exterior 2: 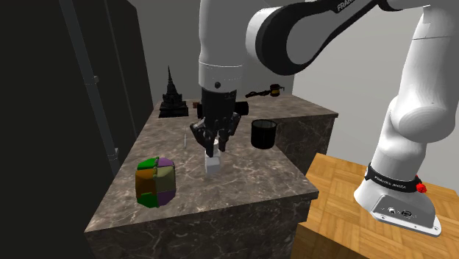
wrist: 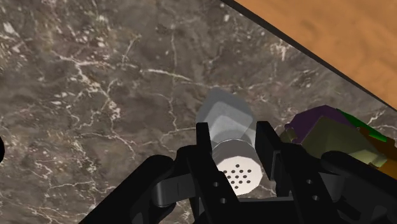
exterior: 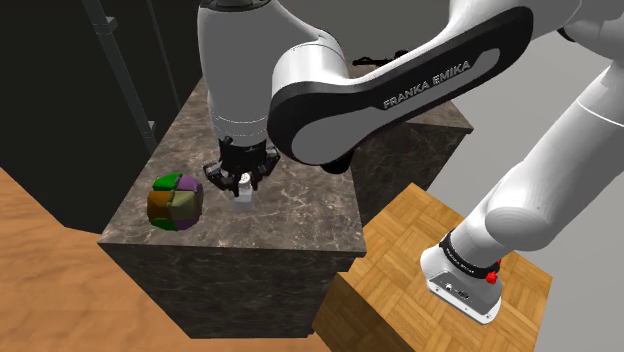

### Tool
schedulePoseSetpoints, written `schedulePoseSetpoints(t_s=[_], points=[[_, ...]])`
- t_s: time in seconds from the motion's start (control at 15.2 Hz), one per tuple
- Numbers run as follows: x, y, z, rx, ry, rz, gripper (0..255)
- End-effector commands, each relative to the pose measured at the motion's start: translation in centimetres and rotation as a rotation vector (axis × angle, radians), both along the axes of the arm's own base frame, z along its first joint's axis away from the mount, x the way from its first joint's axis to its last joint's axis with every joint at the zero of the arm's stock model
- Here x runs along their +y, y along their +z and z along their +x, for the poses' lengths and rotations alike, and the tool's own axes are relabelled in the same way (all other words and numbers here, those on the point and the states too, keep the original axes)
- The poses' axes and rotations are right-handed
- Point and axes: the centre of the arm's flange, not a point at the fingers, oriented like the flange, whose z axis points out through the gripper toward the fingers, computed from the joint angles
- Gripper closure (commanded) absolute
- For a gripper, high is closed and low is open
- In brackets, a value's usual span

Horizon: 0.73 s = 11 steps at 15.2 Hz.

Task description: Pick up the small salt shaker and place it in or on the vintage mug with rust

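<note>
Second exterior view, left to right: multicoloured ball (exterior 2: 155,182) near the marbled tabletop's (exterior 2: 243,184) front corner. Beside it, the gripper (exterior 2: 214,148) is closed narrowly on the perforated cap of the pale salt shaker (exterior 2: 213,165), which is upright at the surface; lift indeterminable. A black mug (exterior 2: 263,134) stands apart, further right.

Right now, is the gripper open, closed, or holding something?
Gripper: fingers closed on the salt shaker.
</note>
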Motion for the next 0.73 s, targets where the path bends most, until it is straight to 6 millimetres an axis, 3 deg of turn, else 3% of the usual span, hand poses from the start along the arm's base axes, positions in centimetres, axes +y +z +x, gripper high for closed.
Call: schedulePoseSetpoints(t_s=[0.0, 0.66], points=[[0.0, 1.1, 0.1, 0.000, 0.000, 0.000, 255], [0.0, 6.4, 0.1, 0.000, 0.000, 0.000, 255]])
